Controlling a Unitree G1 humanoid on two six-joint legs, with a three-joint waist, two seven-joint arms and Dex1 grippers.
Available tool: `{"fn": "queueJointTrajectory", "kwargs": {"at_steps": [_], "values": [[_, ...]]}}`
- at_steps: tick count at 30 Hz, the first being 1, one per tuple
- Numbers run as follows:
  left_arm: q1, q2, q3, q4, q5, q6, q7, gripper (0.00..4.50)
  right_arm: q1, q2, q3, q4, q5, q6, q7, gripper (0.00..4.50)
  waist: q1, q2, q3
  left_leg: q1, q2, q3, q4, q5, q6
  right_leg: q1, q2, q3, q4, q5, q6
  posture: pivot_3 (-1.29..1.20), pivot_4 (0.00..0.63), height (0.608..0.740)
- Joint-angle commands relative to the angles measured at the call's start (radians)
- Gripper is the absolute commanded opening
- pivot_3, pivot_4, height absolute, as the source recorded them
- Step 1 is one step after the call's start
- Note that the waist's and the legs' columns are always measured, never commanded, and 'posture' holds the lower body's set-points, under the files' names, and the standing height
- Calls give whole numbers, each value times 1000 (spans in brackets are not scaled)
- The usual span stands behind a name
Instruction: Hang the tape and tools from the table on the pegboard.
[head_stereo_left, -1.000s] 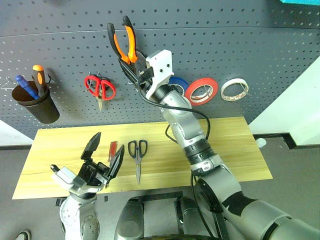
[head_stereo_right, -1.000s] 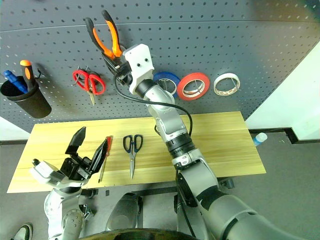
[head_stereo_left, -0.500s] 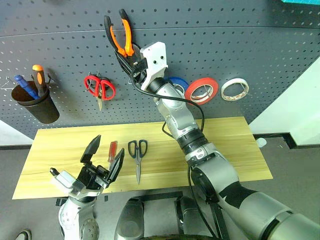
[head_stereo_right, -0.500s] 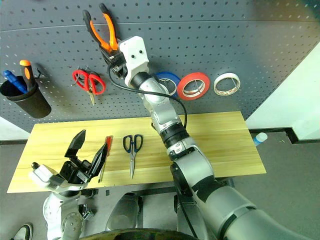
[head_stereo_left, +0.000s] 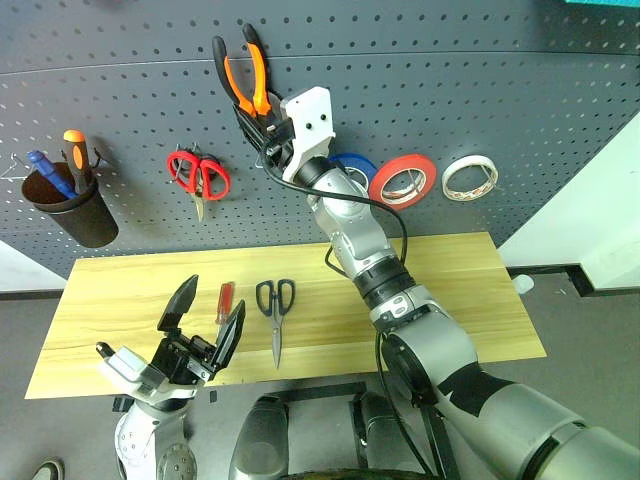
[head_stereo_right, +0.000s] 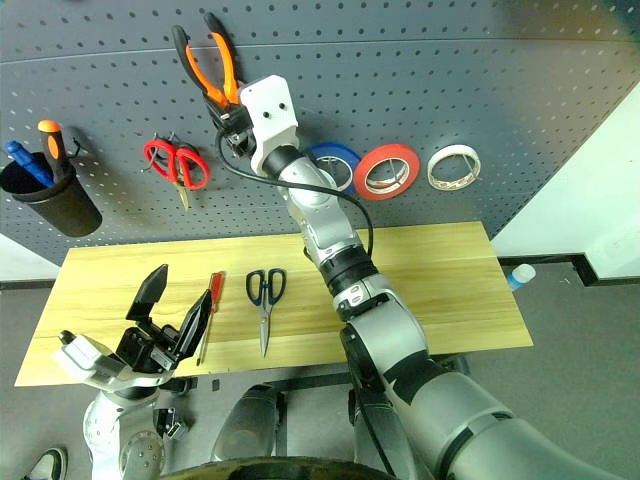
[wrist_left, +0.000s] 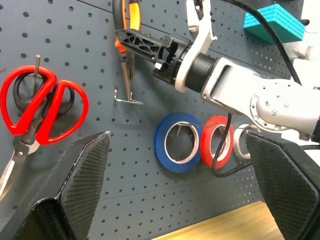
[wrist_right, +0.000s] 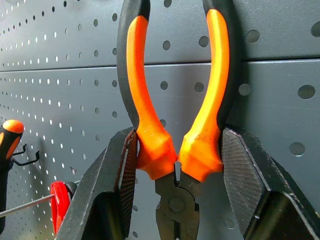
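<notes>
pliers (head_stereo_left: 246, 80) upright, handles up, clamped in right fingers (wrist_right: 127, 165); left fingers (head_stereo_left: 232, 335) spread empty.

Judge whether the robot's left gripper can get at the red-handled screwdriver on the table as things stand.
Probably yes: the left gripper hangs open just in front of the screwdriver, with bare table between them.

Your board's other hangers and the odds beyond it

Take the red-handled scissors (head_stereo_left: 198, 176) as your mark: to their left hangs a black cup (head_stereo_left: 68, 208) holding a blue-handled tool (head_stereo_left: 47, 170) and an orange-handled tool (head_stereo_left: 77, 152); well to their right you see a blue roll (wrist_left: 176, 142) just beside a red-orange roll (head_stereo_left: 403, 181); far right, low, a small white bottle (head_stereo_right: 518, 276) sits on the floor
</notes>
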Motion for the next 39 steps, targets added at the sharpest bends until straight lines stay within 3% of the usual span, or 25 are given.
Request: {"fn": "queueJointTrajectory", "kwargs": {"at_steps": [1, 13, 20, 27, 39], "values": [[5, 3, 0, -43, -8, -19, 0, 4500, 20, 37, 11, -52, -8, -6, 0, 2085, 0, 0, 0, 0, 0, 0, 0, 0, 0, 0, 0, 0, 0, 0, 0, 391, 154, 677], [3, -3, -2, -40, -7, -25, -2, 4500, 81, 57, 60, -68, -20, 21, 8, 2085, 0, 1, 0, -3, 0, 0, 0, 0, 0, -3, 0, 0, 0, -1, 0, 400, 154, 677], [-2, -3, -2, -27, -9, -34, -7, 4500, 96, 61, 70, -81, -9, 48, 15, 2085, 0, 0, 0, -14, 0, 0, 0, 0, 0, -16, 0, 0, 3, 0, 1, 402, 151, 677], [-12, -3, 2, -12, -12, -41, -15, 4500, 87, 54, 66, -76, -14, 48, 5, 4400, 2, 0, 0, -14, 0, 0, 0, 0, 0, -16, 0, 0, 3, 0, 1, 402, 147, 677], [-23, 1, 1, 0, -15, -41, -28, 4500, 147, 32, 88, -169, -13, 88, 13, 4458, 2, 0, 0, -14, 0, 0, 1, 0, 0, -16, 0, 0, 3, 0, 0, 396, 146, 677]]}}
